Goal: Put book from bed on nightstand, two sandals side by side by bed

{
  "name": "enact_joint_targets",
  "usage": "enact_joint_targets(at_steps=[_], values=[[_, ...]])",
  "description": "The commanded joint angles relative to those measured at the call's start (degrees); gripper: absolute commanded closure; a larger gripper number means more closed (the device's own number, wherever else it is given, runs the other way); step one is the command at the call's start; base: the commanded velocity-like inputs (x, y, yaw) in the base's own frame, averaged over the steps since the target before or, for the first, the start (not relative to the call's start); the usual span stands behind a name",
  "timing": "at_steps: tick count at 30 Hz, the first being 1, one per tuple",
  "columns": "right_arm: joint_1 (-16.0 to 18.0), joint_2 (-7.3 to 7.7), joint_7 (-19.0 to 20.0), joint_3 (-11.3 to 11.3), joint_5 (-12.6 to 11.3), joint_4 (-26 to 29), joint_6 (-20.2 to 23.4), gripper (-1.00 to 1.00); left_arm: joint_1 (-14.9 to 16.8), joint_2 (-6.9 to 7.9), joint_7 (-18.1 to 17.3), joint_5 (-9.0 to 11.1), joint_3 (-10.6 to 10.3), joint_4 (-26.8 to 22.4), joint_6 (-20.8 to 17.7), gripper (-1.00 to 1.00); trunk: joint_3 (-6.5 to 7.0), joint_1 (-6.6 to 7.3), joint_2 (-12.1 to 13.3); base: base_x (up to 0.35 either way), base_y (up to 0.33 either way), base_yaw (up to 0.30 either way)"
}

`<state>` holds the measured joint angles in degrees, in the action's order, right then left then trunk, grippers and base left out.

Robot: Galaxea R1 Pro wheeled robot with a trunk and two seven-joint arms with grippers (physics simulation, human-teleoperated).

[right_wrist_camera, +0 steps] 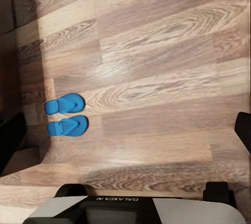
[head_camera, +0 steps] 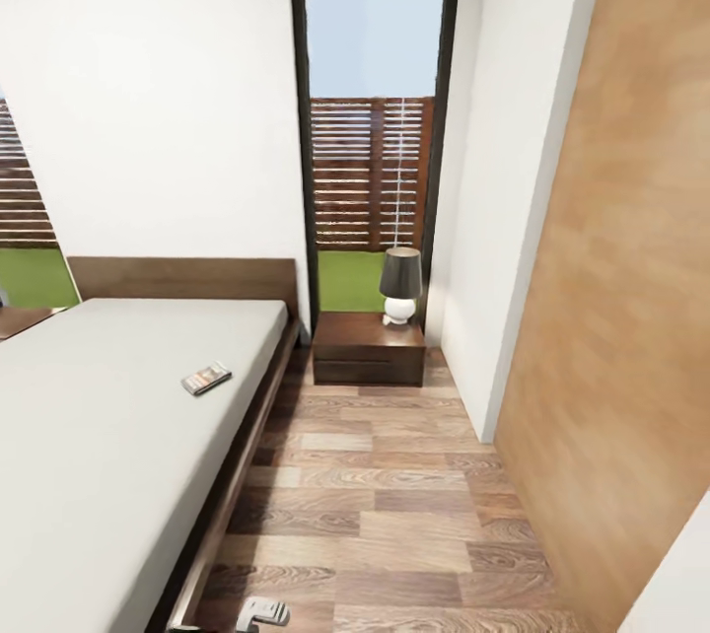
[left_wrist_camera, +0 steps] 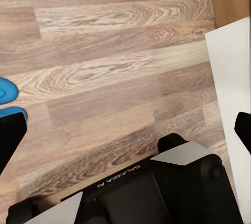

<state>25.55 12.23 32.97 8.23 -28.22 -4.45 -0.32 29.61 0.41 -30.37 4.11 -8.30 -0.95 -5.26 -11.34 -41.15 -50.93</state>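
Note:
The book (head_camera: 206, 378) lies flat on the pale mattress of the bed (head_camera: 89, 436), near its right edge. Past the bed's head stands the dark nightstand (head_camera: 368, 347). Two blue sandals (right_wrist_camera: 64, 103) (right_wrist_camera: 67, 126) lie side by side on the plank floor, close to a dark edge that may be the bed frame (right_wrist_camera: 8, 77). Their tips (left_wrist_camera: 7, 92) also show in the left wrist view. My left gripper (left_wrist_camera: 125, 135) and right gripper (right_wrist_camera: 125, 135) both hang open over the floor, their dark fingers (left_wrist_camera: 10, 140) (right_wrist_camera: 243, 130) wide apart with nothing between them.
A grey-shaded lamp (head_camera: 400, 285) stands on the nightstand before a tall dark-framed window (head_camera: 375, 110). A tan wooden panel (head_camera: 621, 268) and a white wall (head_camera: 493, 170) close the right side. The wood floor strip (head_camera: 375, 505) runs between them and the bed. A small grey robot part (head_camera: 261, 610) shows low down.

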Motion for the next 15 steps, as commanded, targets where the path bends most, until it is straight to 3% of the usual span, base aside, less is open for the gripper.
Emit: enact_joint_targets(at_steps=[1,12,15], values=[[0.1,-0.02,0.3,0.5,-0.6,-0.2,0.0,-1.0,0.0,0.03,-0.2,0.4,-0.3,-0.1,-0.5,-1.0,-0.08,-0.01,-0.1,0.0,0.0,-0.283],[0.1,-0.02,0.3,0.5,-0.6,-0.2,0.0,-1.0,0.0,0.03,-0.2,0.5,-0.3,-0.1,-0.5,-1.0,-0.08,-0.01,-0.1,0.0,0.0,-0.283],[0.1,-0.02,0.3,0.5,-0.6,-0.2,0.1,-1.0,0.0,0.03,-0.2,0.4,-0.3,-0.1,-0.5,-1.0,-0.08,-0.01,-0.1,0.0,0.0,-0.162]])
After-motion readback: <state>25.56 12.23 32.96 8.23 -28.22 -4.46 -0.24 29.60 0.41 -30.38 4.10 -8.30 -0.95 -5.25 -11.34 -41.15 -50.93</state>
